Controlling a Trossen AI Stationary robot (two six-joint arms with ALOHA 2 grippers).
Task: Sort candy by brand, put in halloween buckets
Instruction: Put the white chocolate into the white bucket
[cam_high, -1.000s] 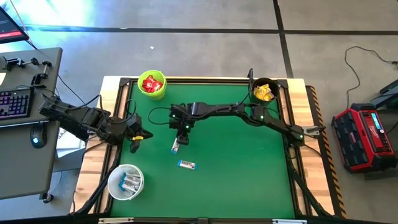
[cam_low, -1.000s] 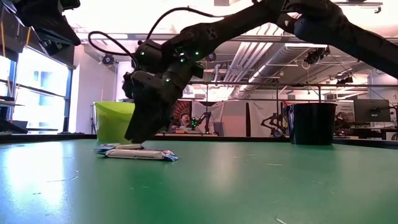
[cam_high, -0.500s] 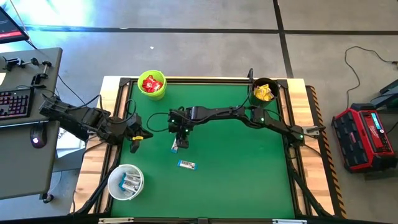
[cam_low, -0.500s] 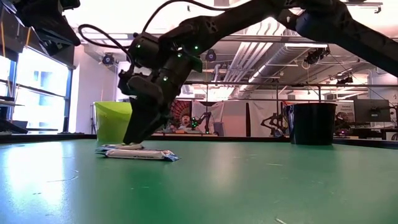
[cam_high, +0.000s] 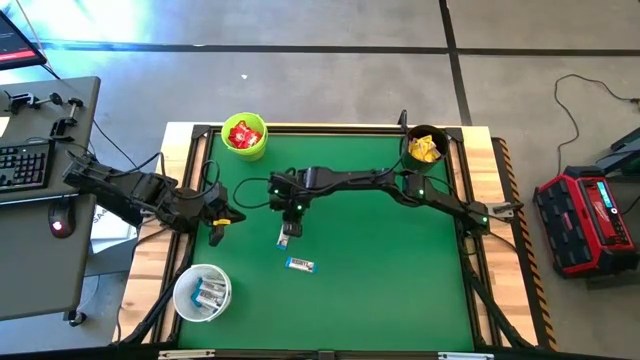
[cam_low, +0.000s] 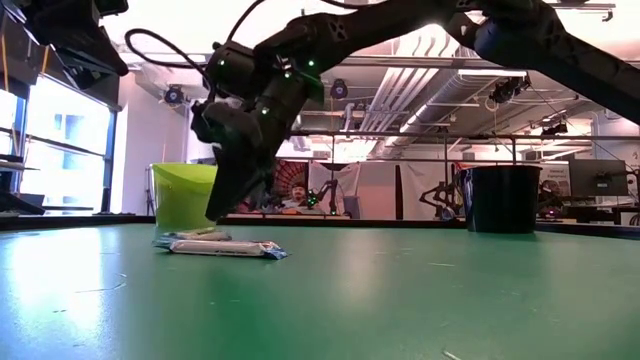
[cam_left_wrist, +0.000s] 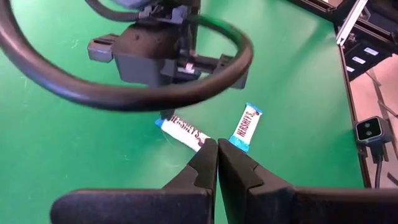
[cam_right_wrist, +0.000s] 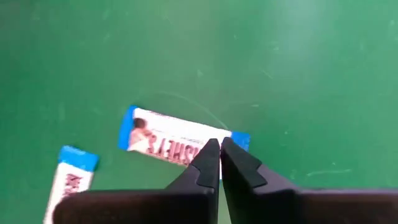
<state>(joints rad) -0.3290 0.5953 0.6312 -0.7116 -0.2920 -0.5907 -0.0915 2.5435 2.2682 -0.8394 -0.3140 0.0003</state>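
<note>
Two slim white-and-blue wrapped candy bars lie flat on the green worktop near its middle: one directly under the right gripper, the other just beside it, toward the front edge. In the right wrist view the nearer bar lies on the mat beyond the fingertips, and the jaws are pressed together with nothing between them; the second bar lies a little apart from it. In the low view the right gripper hangs just above the bars, not touching them.

The lime green round pail at the back left corner holds red packets. The black round pail at the back right holds yellow packets. The white translucent pail at the front left holds several white-and-blue bars.

The left gripper waits over the worktop's left edge, its jaws clenched empty, fingertips meeting.
</note>
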